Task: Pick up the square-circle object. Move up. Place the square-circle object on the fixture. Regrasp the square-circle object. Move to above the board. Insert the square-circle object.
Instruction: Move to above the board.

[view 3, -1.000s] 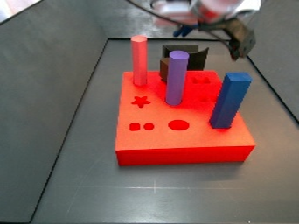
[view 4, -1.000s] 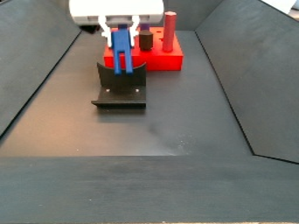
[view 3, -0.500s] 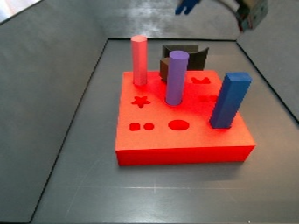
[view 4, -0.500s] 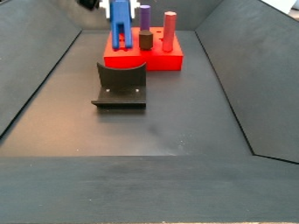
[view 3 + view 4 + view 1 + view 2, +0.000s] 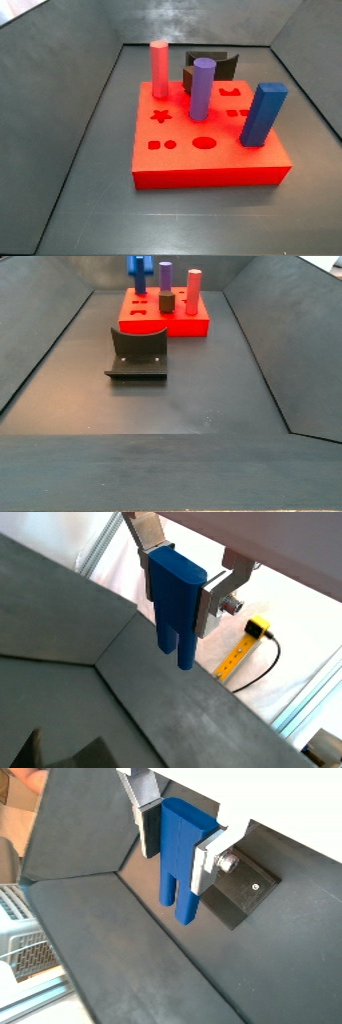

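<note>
Between the gripper fingers sits the square-circle object, clamped.

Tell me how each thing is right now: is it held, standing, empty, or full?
Hand: shut on the blue square-circle object, out of both side views.
Square-circle object: held, hanging down between the fingers.
Fixture: on the floor, nothing on it.
Red board: flat, front holes empty.
Pink peg, purple cylinder, blue square post: upright in the board.

Robotics test lab: a dark grey walled trough is enclosing a flat red square board carrying coloured pegs and a black L-shaped fixture. The gripper is hanging above the enclosure, holding a blue piece.
</note>
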Robot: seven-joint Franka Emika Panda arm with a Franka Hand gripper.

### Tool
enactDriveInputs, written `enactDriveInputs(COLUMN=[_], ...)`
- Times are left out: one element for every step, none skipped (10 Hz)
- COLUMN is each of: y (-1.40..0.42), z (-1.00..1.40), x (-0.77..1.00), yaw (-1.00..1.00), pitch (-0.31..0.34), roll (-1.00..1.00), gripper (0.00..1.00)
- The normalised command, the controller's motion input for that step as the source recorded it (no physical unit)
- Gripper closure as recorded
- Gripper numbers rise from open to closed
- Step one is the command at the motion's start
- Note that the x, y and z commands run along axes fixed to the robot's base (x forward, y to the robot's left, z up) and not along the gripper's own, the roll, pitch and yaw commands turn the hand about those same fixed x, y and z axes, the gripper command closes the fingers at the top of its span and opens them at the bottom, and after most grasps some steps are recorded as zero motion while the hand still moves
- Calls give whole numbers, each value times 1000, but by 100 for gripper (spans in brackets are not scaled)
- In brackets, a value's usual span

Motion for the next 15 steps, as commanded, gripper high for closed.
enactDriveInputs(y=[-33, -25, -22, -22, -1000, -1000, -1000, -1000, -1000, -1000, -1000, -1000, -841, -536, -241], z=[842, 601, 420, 189, 173, 173, 194, 178, 180, 183, 179, 180, 151, 90, 40], x=[-35, -8, 6, 21, -459, -459, -494, -503, -508, -514, -531, -548, -492, -338, -179], yaw=[69, 72, 75, 76, -155, -155, -156, -161, -166, -168, -168, -168, -163, -158, -142], pitch=[83, 87, 94, 102, -27, -32, -40, -39, -33, -23, -10, -6, -2, 2, 10], roll=[-49, -47, -43, -40, -1000, -1000, -1000, -1000, -1000, -1000, -1000, -1000, -1000, -1000, -1000], gripper=[100, 100, 100, 100, 100, 100, 100, 100, 100, 100, 100, 100, 100, 100, 100])
